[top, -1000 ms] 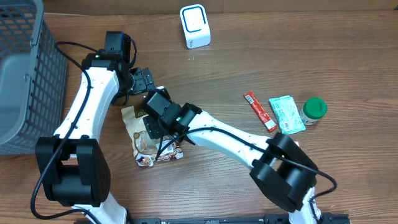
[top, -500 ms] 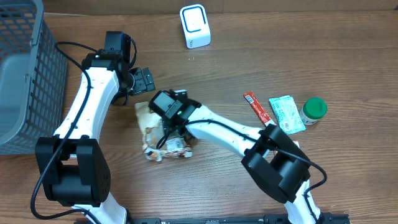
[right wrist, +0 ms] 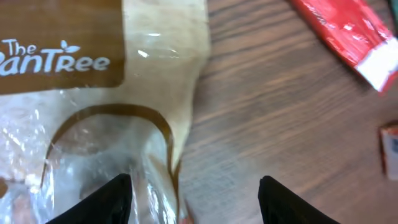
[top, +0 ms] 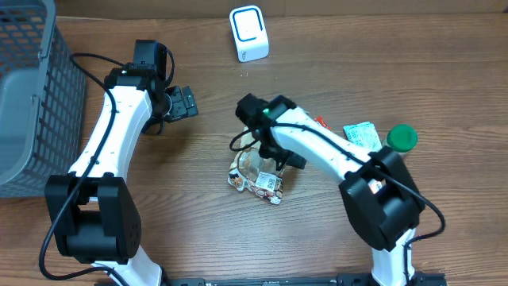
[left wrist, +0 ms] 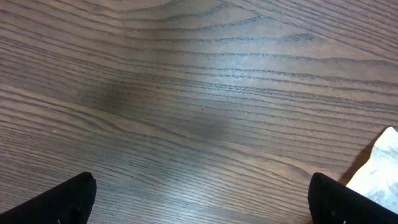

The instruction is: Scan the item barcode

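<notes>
Snack bag lies crumpled on the table near its middle, well apart from the white scanner at the far edge. Your right gripper hangs over the bag's edge with its jaws partly apart: one finger is over the plastic, and wood shows before the other, so I judge it grips nothing. Your left gripper stands wide open and empty. You look to be at the pickup step. Next, close on the bag, lift it, and turn its label toward the scanner.
</notes>
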You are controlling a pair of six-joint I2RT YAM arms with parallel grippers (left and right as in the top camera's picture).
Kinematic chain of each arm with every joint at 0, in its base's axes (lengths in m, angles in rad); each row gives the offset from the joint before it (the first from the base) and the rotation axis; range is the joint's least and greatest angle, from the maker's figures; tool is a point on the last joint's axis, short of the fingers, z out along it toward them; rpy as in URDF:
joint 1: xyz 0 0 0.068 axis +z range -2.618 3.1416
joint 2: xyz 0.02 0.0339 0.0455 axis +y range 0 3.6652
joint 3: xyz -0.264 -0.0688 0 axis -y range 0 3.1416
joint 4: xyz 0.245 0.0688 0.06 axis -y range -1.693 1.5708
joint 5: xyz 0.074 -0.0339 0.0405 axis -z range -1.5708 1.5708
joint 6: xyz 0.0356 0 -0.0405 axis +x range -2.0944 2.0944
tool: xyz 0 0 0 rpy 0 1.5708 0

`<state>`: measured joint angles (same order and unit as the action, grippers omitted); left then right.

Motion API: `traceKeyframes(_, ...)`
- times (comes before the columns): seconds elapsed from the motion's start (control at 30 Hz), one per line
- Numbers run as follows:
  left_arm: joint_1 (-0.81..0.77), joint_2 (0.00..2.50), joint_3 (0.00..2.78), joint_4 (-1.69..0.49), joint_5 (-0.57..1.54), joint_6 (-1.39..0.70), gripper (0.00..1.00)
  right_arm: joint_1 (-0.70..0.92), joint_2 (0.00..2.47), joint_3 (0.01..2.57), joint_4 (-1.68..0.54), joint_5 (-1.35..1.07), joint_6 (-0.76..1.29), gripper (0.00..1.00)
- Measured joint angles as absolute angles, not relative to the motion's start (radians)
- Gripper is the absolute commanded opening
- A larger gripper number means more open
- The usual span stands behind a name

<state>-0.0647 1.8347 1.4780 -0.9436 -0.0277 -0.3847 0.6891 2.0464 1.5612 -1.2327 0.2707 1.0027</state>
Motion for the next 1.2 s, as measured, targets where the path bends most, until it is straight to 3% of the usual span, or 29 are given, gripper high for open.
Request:
traceKeyframes(0.2, -0.065, 1.835, 1.478, -0.944, -0.028, -0.385, 1.0, 0.693, 1.93, 1.561, -1.319, 0.261, 1.018, 0.7)
traceKeyframes(0.27, -0.065, 1.835, 1.478, -0.944, -0.028, -0.385, 1.0, 0.694, 1.893, 1.561, -1.356, 0.26, 1.019, 0.64)
traceKeyframes(0.33, -0.065, 1.835, 1.478, -0.944, -0.028, -0.385, 1.0, 0.694, 1.876, 1.559, -1.37, 0.254, 1.025, 0.45)
traceKeyframes(0.43, -0.065, 1.835, 1.478, -0.944, -0.027, -0.385, 1.0, 0.694, 1.874, 1.516, -1.344, 0.23, 1.035, 0.35)
traceKeyframes(0.83, -0.065, 1.835, 1.478, -0.944, -0.027, -0.385, 1.0, 0.695, 1.857, 1.101, -0.826, -0.163, 1.072, 0.29)
traceKeyframes(1.13, -0.065, 1.835, 1.478, -0.943, -0.028, -0.385, 1.0, 0.748, 1.856, 1.06, -0.674, -0.36, 1.095, 0.27)
traceKeyframes(1.2, -0.065, 1.835, 1.478, -0.944, -0.028, -0.385, 1.0, 0.755, 1.858, 1.055, -0.649, -0.384, 1.096, 0.17)
